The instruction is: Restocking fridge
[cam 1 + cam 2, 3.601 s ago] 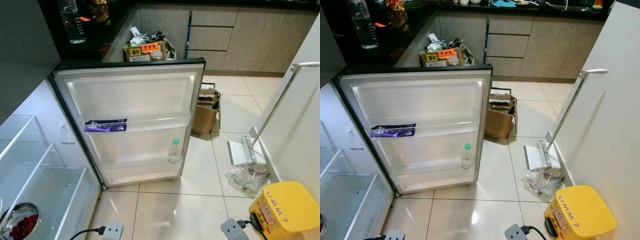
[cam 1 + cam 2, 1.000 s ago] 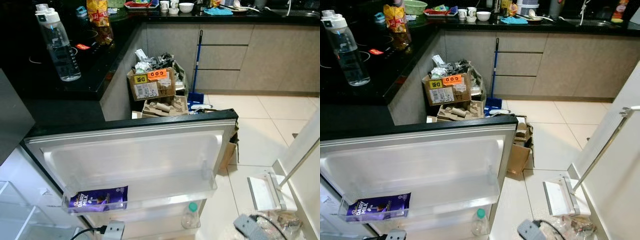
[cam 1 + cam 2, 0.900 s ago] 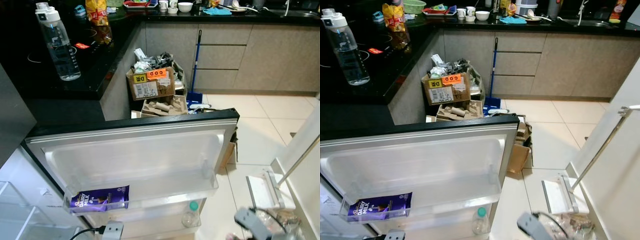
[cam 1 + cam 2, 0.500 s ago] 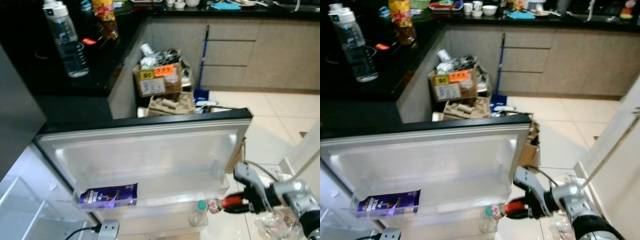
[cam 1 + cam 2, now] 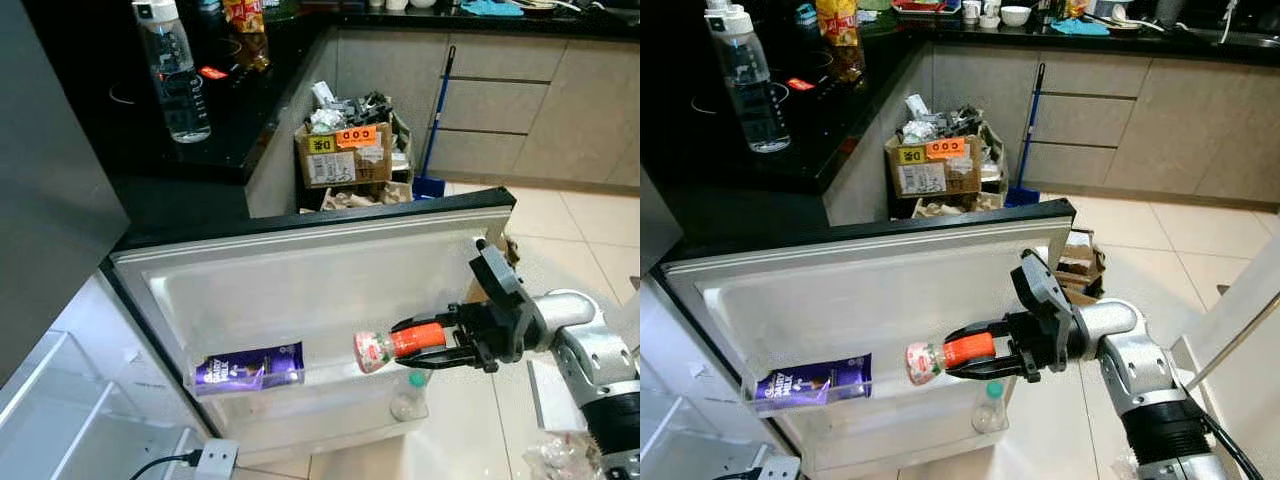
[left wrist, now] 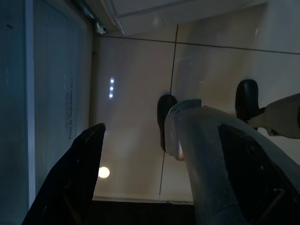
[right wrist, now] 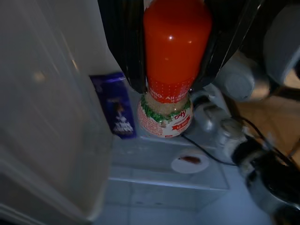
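Kitchen floor of pale tile, with a black tabletop (image 5: 170, 165) at 11 o'clock carrying a water bottle (image 5: 178, 72); cardboard boxes (image 5: 345, 160) sit at 12 o'clock. An open fridge door (image 5: 300, 290) faces the robot, its inner racks exposed. On the upper rack (image 5: 330, 372) a chocolate bar (image 5: 250, 367) lies at 8 o'clock; a small bottle (image 5: 410, 396) stands in the lower rack.

Right end effector (image 5: 432, 342) reaches in from 3 o'clock, its fingers pinching a sauce bottle (image 5: 398, 345) by the red cap end. The bottle's long axis lies near horizontal, base pointing toward 9 o'clock at the door, cap toward the wrist. It hangs just above the upper rack, to the right of the chocolate bar and apart from it. Holding by the cap keeps the base free, probably so that it can be led into the rack first; it would need tilting upright to stand there.

Left end effector (image 6: 161, 178) hangs idle over the floor, fingers spread, beside the robot's leg (image 6: 206, 154).
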Tool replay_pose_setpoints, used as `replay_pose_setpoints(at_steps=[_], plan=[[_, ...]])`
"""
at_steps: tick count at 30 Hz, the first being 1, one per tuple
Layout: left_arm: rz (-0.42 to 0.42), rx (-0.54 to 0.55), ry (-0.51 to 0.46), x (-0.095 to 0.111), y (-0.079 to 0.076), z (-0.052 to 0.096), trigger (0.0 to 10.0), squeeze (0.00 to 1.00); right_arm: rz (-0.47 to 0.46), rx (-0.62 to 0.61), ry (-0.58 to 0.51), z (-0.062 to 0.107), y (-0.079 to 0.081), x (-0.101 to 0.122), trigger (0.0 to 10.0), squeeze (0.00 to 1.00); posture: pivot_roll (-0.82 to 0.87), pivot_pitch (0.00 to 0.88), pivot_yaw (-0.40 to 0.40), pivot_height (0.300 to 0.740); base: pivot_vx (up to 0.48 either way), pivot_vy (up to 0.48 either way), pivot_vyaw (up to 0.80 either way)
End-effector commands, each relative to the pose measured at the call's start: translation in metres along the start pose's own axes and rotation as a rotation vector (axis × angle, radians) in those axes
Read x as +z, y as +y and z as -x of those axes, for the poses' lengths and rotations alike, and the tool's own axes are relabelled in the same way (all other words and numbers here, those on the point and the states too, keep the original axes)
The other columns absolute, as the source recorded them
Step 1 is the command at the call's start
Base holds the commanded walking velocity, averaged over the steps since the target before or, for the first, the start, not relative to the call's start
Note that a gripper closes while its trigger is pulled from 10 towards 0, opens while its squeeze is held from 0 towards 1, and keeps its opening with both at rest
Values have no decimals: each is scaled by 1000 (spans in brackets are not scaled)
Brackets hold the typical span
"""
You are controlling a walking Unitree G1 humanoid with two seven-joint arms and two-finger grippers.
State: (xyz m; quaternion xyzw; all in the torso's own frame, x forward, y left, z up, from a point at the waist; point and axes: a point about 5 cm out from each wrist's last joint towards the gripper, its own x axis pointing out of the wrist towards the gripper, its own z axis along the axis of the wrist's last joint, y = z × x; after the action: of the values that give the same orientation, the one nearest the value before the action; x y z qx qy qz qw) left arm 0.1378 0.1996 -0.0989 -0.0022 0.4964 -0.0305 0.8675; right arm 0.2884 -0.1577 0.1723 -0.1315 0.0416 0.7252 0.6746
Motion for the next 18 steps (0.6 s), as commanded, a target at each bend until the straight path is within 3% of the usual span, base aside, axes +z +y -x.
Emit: replay_pose_setpoints(at_steps=[1, 4, 5, 6, 8, 11, 18], plan=[[7, 2, 10, -3, 2, 1, 10000, 0, 34, -46, 118, -1, -7, -1, 10000, 0, -101, 0, -25, 740, 0, 0, 0], [7, 1, 11, -4, 1, 1, 10000, 0, 54, -65, 192, 0, -11, 0, 10000, 0, -101, 0, -26, 740, 0, 0, 0], [7, 0, 13, -4, 1, 1, 10000, 0, 59, -73, 275, 3, -12, 2, 10000, 0, -102, 0, -28, 740, 0, 0, 0], [7, -2, 17, -6, 0, 1, 10000, 0, 64, -68, 440, 12, -12, 2, 10000, 0, -102, 0, -29, 740, 0, 0, 0], [7, -2, 18, -6, 0, 1, 10000, 0, 62, -68, 486, 15, -11, 1, 10000, 0, -102, 0, -29, 740, 0, 0, 0], [9, -4, 21, -7, -1, 1, 10000, 0, 72, -125, 694, 34, -19, -8, 10000, 0, -108, 0, -33, 740, 0, 0, 0], [12, -7, 21, -7, -3, 1, 10000, 0, 70, -87, 799, 39, -19, -17, 10000, 0, -111, 0, -38, 740, 0, 0, 0]])
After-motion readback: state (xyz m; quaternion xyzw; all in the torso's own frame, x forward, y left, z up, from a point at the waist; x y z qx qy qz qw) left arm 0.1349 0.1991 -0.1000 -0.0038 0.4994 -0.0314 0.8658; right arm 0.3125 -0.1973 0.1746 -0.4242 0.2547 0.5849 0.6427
